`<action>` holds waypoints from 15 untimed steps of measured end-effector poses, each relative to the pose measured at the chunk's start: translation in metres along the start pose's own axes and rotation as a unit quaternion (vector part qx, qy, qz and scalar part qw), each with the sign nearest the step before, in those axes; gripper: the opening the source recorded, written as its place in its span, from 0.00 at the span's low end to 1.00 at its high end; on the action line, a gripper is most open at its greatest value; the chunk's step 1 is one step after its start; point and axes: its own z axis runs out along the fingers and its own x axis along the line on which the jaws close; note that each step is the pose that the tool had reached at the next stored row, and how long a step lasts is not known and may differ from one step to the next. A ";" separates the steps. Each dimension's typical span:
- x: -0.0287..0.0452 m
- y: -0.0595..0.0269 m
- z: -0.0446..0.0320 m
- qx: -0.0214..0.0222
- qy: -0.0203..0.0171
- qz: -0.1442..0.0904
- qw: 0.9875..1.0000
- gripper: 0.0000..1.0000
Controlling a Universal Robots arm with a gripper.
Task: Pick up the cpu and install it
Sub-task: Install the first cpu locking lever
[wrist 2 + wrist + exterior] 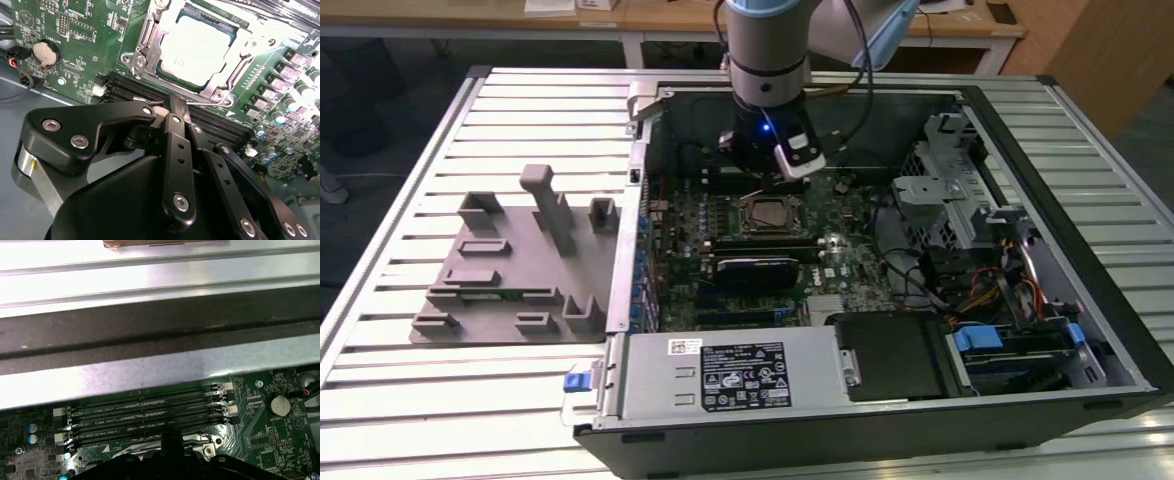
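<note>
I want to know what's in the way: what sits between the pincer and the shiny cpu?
In the second wrist view, the socket's metal frame and lever lie between the pincer and the cpu.

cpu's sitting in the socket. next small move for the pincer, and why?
Probably a short, straight lift off the board. The cpu lies flat inside the socket frame, and the pincer looks shut on nothing, low over the memory slots beside it.
</note>
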 end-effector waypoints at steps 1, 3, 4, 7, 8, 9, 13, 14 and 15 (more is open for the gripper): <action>0.0000 0.0000 0.0004 0.000 0.000 -0.003 1.000 0.11; 0.0001 -0.0002 0.0012 -0.001 0.001 -0.008 1.000 0.11; 0.0001 -0.0003 0.0015 -0.001 0.001 -0.010 1.000 0.11; 0.0001 -0.0003 0.0016 -0.001 0.001 -0.011 1.000 0.11; 0.0002 -0.0005 0.0027 -0.003 -0.012 -0.013 1.000 0.11; 0.0002 -0.0005 0.0030 -0.004 -0.017 -0.014 1.000 0.11; 0.0002 -0.0005 0.0031 -0.004 -0.021 -0.015 1.000 0.11; 0.0002 -0.0005 0.0032 -0.004 -0.021 -0.015 1.000 0.11; 0.0002 -0.0006 0.0034 -0.004 -0.021 -0.014 1.000 0.11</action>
